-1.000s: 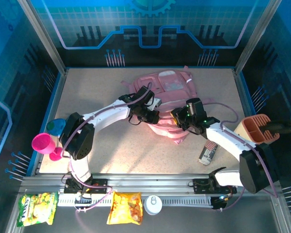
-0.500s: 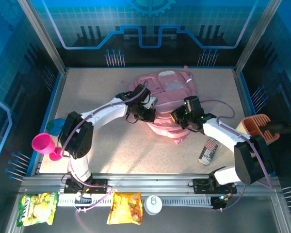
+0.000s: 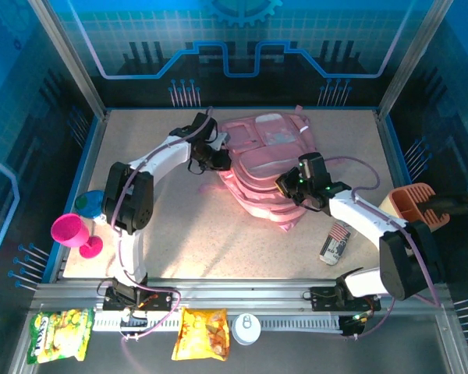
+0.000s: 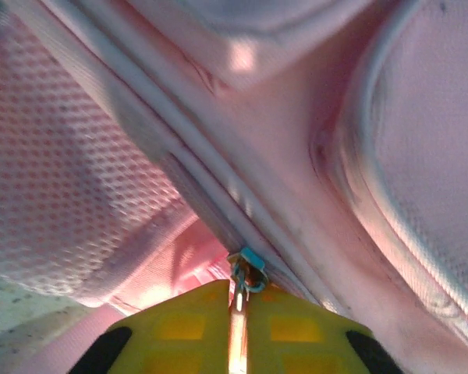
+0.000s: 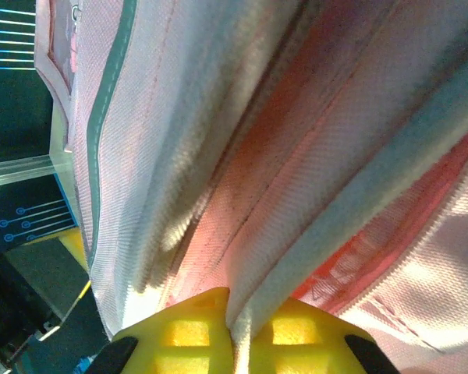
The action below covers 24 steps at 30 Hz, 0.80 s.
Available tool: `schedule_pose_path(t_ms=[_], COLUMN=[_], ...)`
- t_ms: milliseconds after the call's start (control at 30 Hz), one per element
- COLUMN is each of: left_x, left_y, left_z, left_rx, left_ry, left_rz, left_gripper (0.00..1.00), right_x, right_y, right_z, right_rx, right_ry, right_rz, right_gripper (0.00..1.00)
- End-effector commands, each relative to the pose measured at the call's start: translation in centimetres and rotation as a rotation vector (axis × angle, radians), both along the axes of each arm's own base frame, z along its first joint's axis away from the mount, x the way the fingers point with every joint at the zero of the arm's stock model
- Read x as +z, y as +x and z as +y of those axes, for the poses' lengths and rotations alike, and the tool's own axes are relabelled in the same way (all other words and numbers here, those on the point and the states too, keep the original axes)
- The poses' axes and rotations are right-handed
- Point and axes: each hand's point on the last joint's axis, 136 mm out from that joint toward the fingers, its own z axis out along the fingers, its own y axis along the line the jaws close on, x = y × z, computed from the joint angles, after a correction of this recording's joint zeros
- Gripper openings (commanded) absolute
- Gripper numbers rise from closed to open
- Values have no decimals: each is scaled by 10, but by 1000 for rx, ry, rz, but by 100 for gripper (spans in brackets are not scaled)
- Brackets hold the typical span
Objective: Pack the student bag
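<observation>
The student bag [image 3: 269, 148], a big soft pink backpack, lies flat in the middle of the table. My left gripper [image 3: 220, 160] is at its left edge. In the left wrist view its yellow fingers [image 4: 179, 327] are shut on a small teal zip pull [image 4: 247, 269] on the bag's zip line [image 4: 187, 183]. My right gripper [image 3: 291, 185] is at the bag's near right side. In the right wrist view it [image 5: 240, 308] is shut on a pale fold of the bag's edge [image 5: 312, 249], with pink fabric [image 5: 242, 156] all around.
A peach compartment organiser [image 3: 411, 206] stands at the right edge, with a small flag-printed packet [image 3: 335, 242] near it. A pink cup [image 3: 69, 231] and a blue-green ball [image 3: 89, 202] sit at the left edge. Snack bags [image 3: 200, 333] and a white disc [image 3: 246, 328] lie below the rail.
My left gripper has travelled up and to the left along the bag's edge with the zip pull. My right gripper has closed on the bag's fold and stayed in place.
</observation>
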Motion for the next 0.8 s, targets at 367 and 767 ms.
schedule_pose_path(t_ms=[367, 767], left_x=[7, -22], left_y=[-50, -92], left_z=[137, 250], left_rx=[522, 908], left_ry=[342, 508], left_rz=[-52, 106], left_gripper=[75, 91], right_x=[5, 34], right_y=[23, 9], right_z=[75, 58], right_rx=[316, 375], right_ry=[5, -199], right_rz=[-55, -188], right_gripper=[23, 79])
